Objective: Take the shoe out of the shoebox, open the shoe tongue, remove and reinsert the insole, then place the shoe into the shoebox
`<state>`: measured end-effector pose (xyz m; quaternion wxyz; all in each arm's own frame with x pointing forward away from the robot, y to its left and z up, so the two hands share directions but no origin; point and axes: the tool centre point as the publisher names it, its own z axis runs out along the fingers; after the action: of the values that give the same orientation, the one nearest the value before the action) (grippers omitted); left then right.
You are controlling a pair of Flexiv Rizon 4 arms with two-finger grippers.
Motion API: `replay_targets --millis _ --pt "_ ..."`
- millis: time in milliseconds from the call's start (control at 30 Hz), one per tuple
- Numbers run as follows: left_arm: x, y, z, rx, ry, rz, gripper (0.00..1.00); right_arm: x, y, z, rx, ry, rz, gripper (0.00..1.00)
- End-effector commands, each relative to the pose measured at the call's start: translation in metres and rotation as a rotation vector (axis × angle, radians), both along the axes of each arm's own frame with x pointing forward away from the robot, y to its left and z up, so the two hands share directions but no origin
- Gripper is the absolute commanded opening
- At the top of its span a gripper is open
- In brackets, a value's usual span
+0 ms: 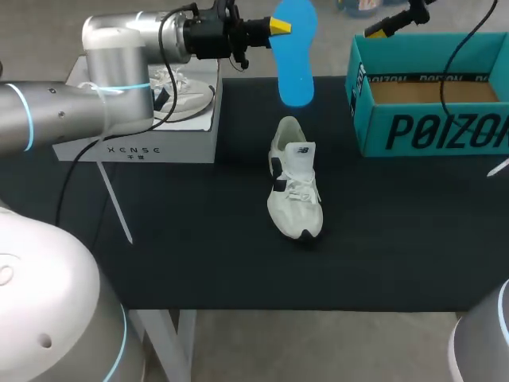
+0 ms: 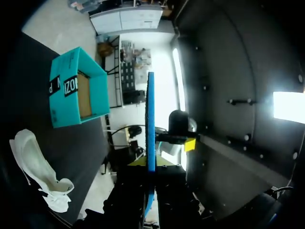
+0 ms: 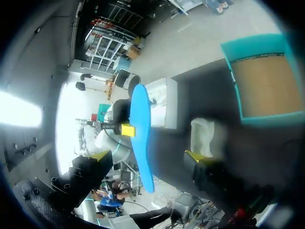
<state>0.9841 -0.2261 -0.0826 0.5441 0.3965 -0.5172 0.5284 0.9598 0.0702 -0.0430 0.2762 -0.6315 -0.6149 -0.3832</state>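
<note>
Fingers of the left gripper (image 1: 280,26) are pinching the flat blue insole (image 1: 294,56) from both sides, holding it in the air above the far part of the black table (image 1: 199,255). In the left wrist view the insole (image 2: 150,124) is showing edge-on between them. Fingers of the right gripper (image 1: 380,32) are standing spread wide apart near the open teal cardboard shoebox (image 1: 429,127). In the right wrist view the insole (image 3: 140,129) is hanging ahead of them, touching neither yellow tip. The white lace-up sneaker (image 1: 296,187) is sitting upright on its sole on the table, outside the shoebox, toe pointing toward the near edge. A light-grey box (image 1: 143,135) is sitting on the table's left side under the left arm.
</note>
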Motion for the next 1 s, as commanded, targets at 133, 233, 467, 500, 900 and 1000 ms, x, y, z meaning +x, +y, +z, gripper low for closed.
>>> replay_targets --millis 133,233,467,500,900,1000 --pt "0.008 -0.001 0.000 -0.011 0.006 -0.018 0.00 -0.002 0.003 -0.002 0.676 -0.155 0.164 1.00" --pt "0.009 0.000 -0.001 -0.009 0.013 -0.015 0.00 -0.001 0.002 0.001 0.685 -0.187 0.181 1.00" --pt "0.012 0.002 -0.001 0.002 0.015 -0.009 0.00 -0.001 -0.004 -0.006 0.693 -0.173 0.165 1.00" --pt "0.011 0.002 0.000 0.003 0.013 -0.010 0.00 -0.001 -0.004 -0.009 0.685 -0.165 0.162 1.00" --pt "0.014 0.000 -0.003 0.031 0.001 -0.018 0.00 0.000 -0.006 -0.011 0.588 -0.159 0.135 1.00" --pt "0.014 0.000 -0.004 0.036 0.003 -0.019 0.00 0.002 -0.007 -0.012 0.566 -0.163 0.113 1.00"
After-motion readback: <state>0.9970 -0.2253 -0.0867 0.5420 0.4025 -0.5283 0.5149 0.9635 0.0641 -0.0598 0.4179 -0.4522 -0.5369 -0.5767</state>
